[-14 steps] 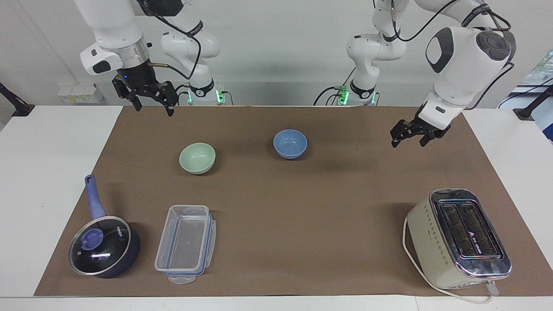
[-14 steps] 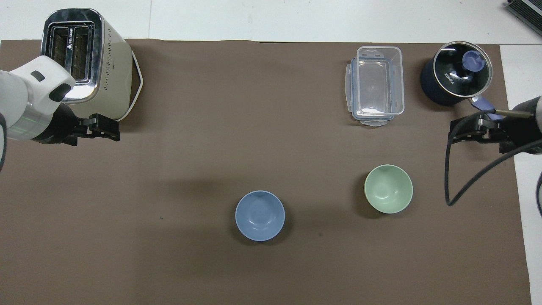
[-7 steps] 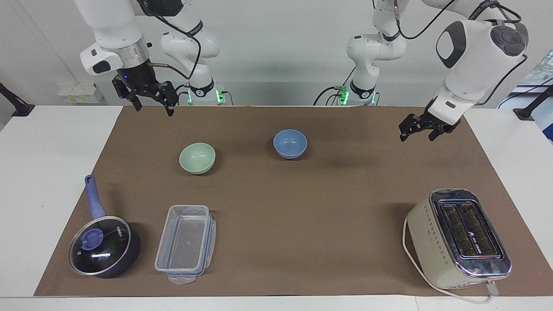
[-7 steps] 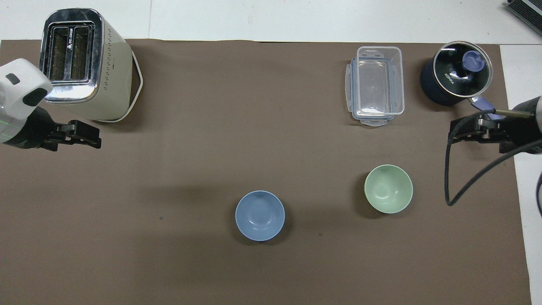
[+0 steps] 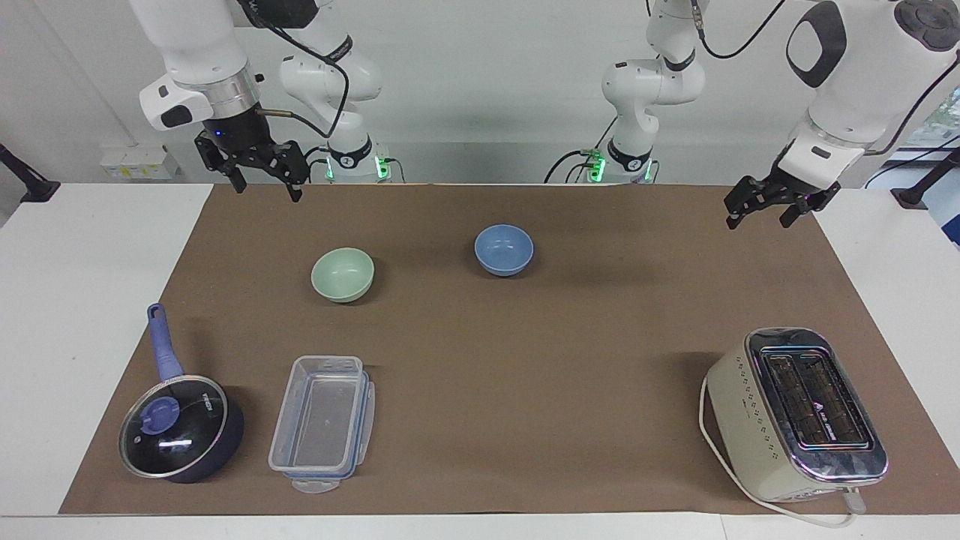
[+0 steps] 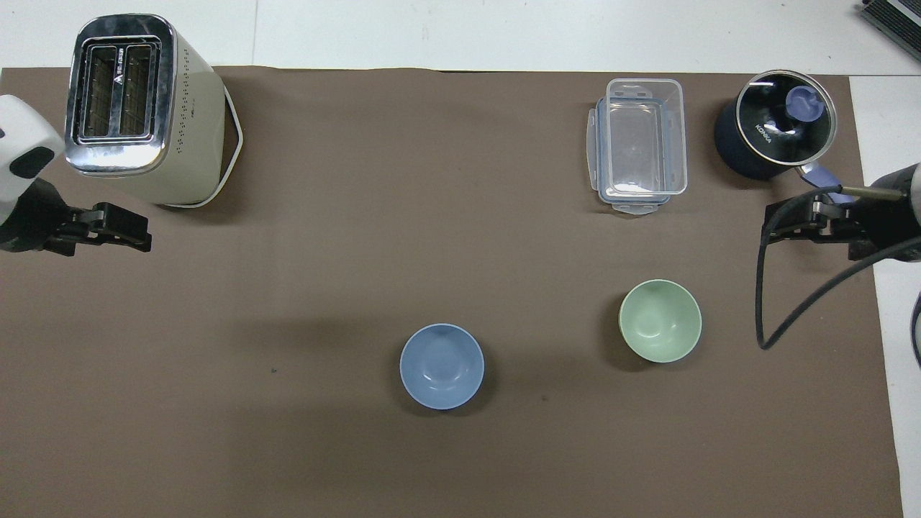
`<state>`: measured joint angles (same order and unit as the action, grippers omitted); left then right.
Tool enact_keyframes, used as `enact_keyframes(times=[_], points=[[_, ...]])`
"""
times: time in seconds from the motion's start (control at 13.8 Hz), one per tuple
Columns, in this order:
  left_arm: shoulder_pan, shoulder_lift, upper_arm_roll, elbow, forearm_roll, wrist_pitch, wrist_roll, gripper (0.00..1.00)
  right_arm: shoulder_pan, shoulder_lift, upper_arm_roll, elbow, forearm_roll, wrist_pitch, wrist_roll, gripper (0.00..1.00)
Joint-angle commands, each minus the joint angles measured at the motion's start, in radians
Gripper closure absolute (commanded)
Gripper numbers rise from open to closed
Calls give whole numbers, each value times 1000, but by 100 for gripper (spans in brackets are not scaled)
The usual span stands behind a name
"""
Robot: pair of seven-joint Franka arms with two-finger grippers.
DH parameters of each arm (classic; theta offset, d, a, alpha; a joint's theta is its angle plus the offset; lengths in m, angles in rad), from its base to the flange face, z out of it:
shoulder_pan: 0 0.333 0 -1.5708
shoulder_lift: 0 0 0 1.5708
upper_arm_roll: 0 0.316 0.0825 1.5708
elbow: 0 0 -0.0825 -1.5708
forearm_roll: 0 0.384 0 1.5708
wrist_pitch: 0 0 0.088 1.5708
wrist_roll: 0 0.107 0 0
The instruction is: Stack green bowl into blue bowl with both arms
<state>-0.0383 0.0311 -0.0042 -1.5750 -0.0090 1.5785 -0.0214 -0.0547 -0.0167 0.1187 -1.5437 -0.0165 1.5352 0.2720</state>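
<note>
The pale green bowl stands upright and empty on the brown mat, toward the right arm's end; it also shows in the overhead view. The periwinkle-blue bowl stands upright and empty near the mat's middle, a little nearer to the robots. The two bowls are apart. My right gripper hangs open and empty in the air over the mat's edge at the right arm's end. My left gripper is open and empty, raised over the mat's edge at the left arm's end.
A cream toaster stands farthest from the robots at the left arm's end. A clear plastic container and a dark lidded saucepan with a blue handle stand farther from the robots than the green bowl.
My left gripper has risen and swung away from the blue bowl toward the left arm's end of the table. The right arm and both bowls have not moved.
</note>
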Motion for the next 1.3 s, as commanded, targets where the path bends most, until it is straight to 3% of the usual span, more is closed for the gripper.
enact_keyframes(times=[0.0,0.36,0.79,1.23], points=[[-20,22,17,44,41,-40,9,0,-14,-25,-2,-32,23,7,-8,0],[-23,30,15,60,29,-57,12,0,-89,-40,-19,-73,23,26,-33,0],[-11,29,20,59,29,-64,0,0,-91,-107,-19,-410,23,232,-82,0],[-11,29,20,59,30,-64,0,0,-76,-105,-17,-679,26,443,-89,0]])
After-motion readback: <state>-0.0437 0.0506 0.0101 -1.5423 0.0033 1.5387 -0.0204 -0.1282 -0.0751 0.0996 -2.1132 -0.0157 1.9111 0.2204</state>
